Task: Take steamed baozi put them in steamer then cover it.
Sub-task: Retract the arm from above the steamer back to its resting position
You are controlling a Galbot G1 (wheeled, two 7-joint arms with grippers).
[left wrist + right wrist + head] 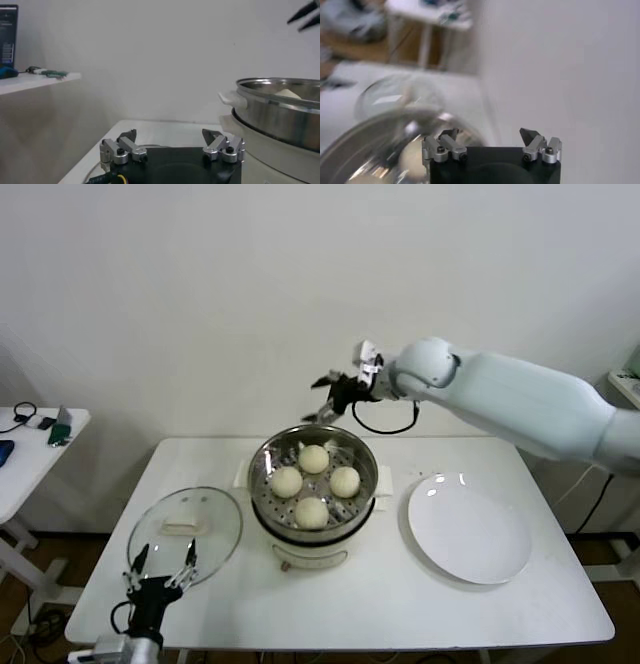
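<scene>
Several cream-white baozi [314, 458] lie in the shiny steamer [258, 469] at the table's middle. My right gripper [325, 399] hangs open and empty in the air just above the steamer's back rim. In the right wrist view the open gripper [490, 134] looks down past the steamer rim [380, 130] and two baozi [412, 155]. The glass cover [185, 534] lies flat on the table left of the steamer. At the cover's near edge my left gripper [163, 562] stands open and empty. Its wrist view shows the open gripper [170, 135] with the steamer [280, 107] off to one side.
A bare white plate [468, 529] lies on the table right of the steamer. A small side table [30, 434] with cables and gadgets stands at the far left. The white wall is close behind the steamer and the right arm.
</scene>
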